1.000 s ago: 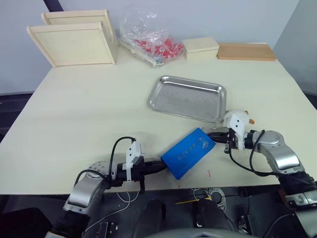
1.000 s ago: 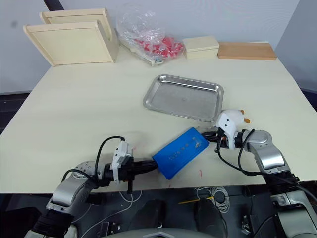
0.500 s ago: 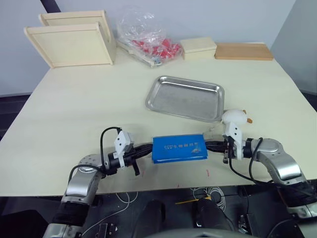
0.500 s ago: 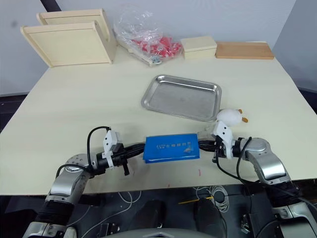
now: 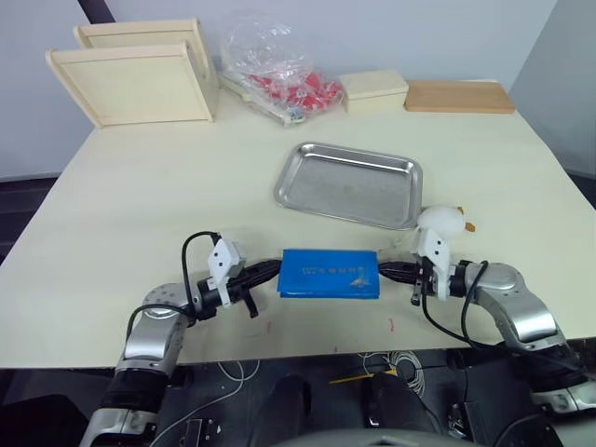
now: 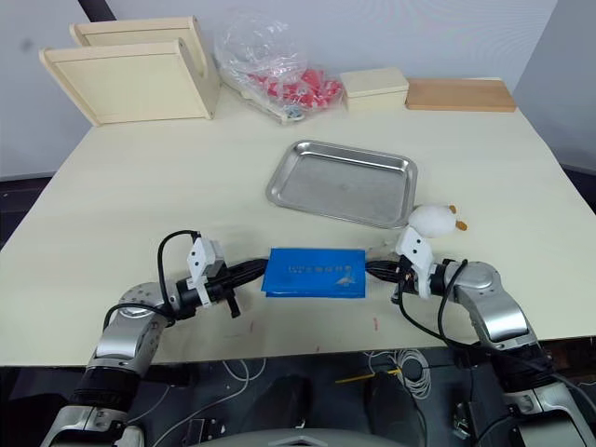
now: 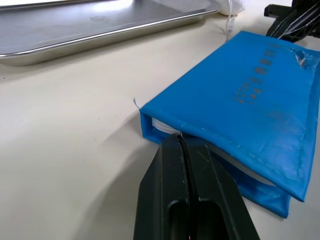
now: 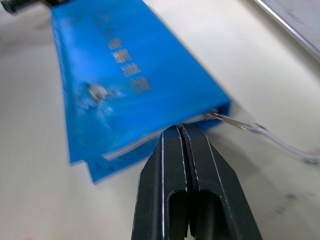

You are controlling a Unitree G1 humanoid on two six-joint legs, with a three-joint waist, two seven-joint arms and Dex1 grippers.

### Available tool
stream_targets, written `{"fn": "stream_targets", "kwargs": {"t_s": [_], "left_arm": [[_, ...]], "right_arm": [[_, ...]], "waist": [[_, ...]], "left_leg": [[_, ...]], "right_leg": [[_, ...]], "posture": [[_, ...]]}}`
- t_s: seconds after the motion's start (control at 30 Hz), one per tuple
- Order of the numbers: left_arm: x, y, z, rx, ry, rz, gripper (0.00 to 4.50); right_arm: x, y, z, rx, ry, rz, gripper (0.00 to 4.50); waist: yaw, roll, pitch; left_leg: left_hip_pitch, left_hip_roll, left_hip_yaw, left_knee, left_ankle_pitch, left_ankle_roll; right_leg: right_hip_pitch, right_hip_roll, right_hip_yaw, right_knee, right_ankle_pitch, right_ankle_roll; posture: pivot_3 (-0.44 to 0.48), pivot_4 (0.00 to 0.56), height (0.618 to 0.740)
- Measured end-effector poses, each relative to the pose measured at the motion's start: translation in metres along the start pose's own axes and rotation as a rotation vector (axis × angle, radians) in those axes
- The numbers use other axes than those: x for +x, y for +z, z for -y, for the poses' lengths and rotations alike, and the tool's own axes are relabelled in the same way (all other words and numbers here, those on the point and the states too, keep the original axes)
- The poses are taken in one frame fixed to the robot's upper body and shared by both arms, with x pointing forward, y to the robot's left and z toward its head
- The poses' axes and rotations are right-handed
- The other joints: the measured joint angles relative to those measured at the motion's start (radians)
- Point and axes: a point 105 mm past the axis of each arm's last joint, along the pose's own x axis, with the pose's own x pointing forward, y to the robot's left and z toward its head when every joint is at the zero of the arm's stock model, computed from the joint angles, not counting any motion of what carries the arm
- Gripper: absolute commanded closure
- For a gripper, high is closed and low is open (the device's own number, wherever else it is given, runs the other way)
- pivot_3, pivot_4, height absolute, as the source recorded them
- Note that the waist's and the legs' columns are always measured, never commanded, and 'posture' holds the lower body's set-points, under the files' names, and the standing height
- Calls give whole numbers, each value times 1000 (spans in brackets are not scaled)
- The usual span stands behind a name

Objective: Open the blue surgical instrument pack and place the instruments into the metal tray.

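The blue surgical instrument pack (image 5: 330, 274) lies closed between the pressed-together left end effector (image 5: 273, 271) and right end effector (image 5: 385, 270).

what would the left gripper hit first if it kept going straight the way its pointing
The blue surgical instrument pack: the left gripper, fingers shut, already sits at its near short edge.

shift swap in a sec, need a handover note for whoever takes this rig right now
Left gripper: shut, tips against the left end of the blue surgical instrument pack.
Right gripper: shut, tips against the pack's right end.
Pack: closed, flat on the table near the front edge, between both grippers.
Metal tray: empty, just behind the pack.
Done: nothing opened yet.
Left: open the pack, move the instruments into the tray.
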Motion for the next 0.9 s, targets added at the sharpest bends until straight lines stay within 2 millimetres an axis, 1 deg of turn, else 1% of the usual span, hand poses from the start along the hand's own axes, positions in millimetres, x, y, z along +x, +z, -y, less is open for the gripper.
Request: {"fn": "stream_targets", "kwargs": {"t_s": [0.1, 0.2, 0.23, 0.27, 0.3, 0.33, 0.37, 0.4, 0.47, 0.5, 0.53, 0.57, 0.6, 0.67, 0.73, 0.77, 0.8, 0.9], "left_arm": [[-15, -3, -4, -4, -3, -31, 4460], [-32, -2, -8, -15, -3, -54, 4500], [-36, 1, -8, -12, -6, -51, 4243], [-39, 5, -6, -9, -28, -45, 3965], [-40, 7, -6, -7, -34, -45, 3706], [-42, 10, -3, 2, -59, -45, 3280], [-46, 15, 0, 18, -93, -56, 2746], [-47, 16, 1, 23, -99, -58, 2455], [-52, 25, 2, 59, -137, -63, 1700], [-53, 30, 5, 78, -167, -62, 1126], [-53, 34, 7, 90, -189, -56, 843], [-53, 39, 11, 117, -229, -55, 311], [-52, 41, 12, 130, -244, -53, 63], [-52, 46, 16, 155, -285, -50, 63], [-50, 57, 22, 182, -346, -32, 63], [-49, 60, 24, 191, -360, -24, 63], [-49, 63, 29, 202, -399, -22, 63], [-46, 66, 37, 200, -452, -17, 63]], "right_arm": [[-13, -3, 2, -61, 5, -2, 4500], [-29, -6, 0, -148, 25, -13, 3677], [-32, -6, -1, -172, 34, -13, 3366], [-36, -6, -5, -211, 61, -11, 2823], [-37, -6, -6, -221, 67, -11, 2489], [-39, -5, -10, -259, 94, -6, 2062], [-41, -3, -14, -315, 120, 2, 1505], [-41, -2, -15, -327, 124, 5, 1249], [-40, 3, -20, -420, 150, 31, 490], [-39, 4, -22, -476, 165, 40, 0], [-37, 4, -23, -507, 172, 48, 0], [-32, 5, -24, -554, 178, 71, 0], [-30, 6, -25, -571, 180, 83, 0], [-23, 9, -26, -618, 185, 115, 0], [-11, 12, -24, -696, 203, 130, 0], [-9, 12, -24, -707, 204, 136, 0], [0, 11, -22, -740, 210, 139, 0], [9, 12, -18, -769, 203, 148, 0]], "waist": [[1, 0, 0], [2, 0, 1], [2, -1, 1], [3, -1, 1], [3, -1, 1], [3, -1, 1], [3, -1, 1], [3, -1, 1], [4, -1, 1], [3, -1, 1], [3, -1, 1], [3, -1, 1], [2, -1, 1], [3, -1, 1], [2, -2, 2], [2, -2, 2], [2, -2, 2], [2, -2, 2]], "left_leg": [[0, 0, 0, 0, 0, 0], [-1, 1, 0, 0, 0, 0], [-1, 1, 0, 0, 0, 0], [-1, 1, 0, 0, 0, 0], [-1, 1, 0, 0, 0, 0], [-1, 1, 0, 0, 0, 0], [-1, 1, 0, 0, 0, 0], [-1, 1, 0, 0, 0, 0], [0, 1, 0, 0, 0, 0], [0, 1, 1, 0, 0, 0], [0, 1, 1, 0, 0, 0], [0, 1, 1, 0, 0, 0], [0, 1, 1, 0, 0, 0], [0, 1, 1, 0, 0, 0], [0, 1, 1, 0, 0, 0], [0, 1, 1, 0, 0, 0], [0, 1, 1, 0, 0, 0], [0, 1, 1, 0, 0, 0]], "right_leg": [[0, 0, 0, 0, 0, 0], [0, -1, 0, -1, 0, 0], [0, -1, 0, -1, 0, 0], [0, -1, 0, -1, 0, 0], [0, -1, 0, -1, 0, 0], [0, -1, 0, -1, 0, 0], [0, -1, 0, -1, 0, 0], [0, -1, 0, -1, 0, 0], [0, -1, 0, -1, 0, 0], [0, -1, 0, -1, 0, 0], [0, -1, 0, -1, -2, -2], [0, -1, 0, -1, -2, -3], [0, -1, 0, -1, -2, -3], [0, -1, 0, -1, -1, -2], [0, 0, 0, -1, -1, -2], [0, 0, 0, -1, -1, -2], [0, 0, 0, -1, -1, -2], [0, -1, 1, -1, -1, -2]], "posture": [[0, 150, 740], [0, 150, 740], [0, 150, 740], [0, 150, 740], [0, 150, 740], [0, 150, 740], [0, 150, 740], [0, 150, 740], [0, 150, 740], [0, 150, 740], [0, 150, 740], [0, 150, 740], [0, 150, 740], [0, 150, 740], [0, 150, 740], [0, 150, 740], [0, 150, 740], [0, 150, 740]]}}
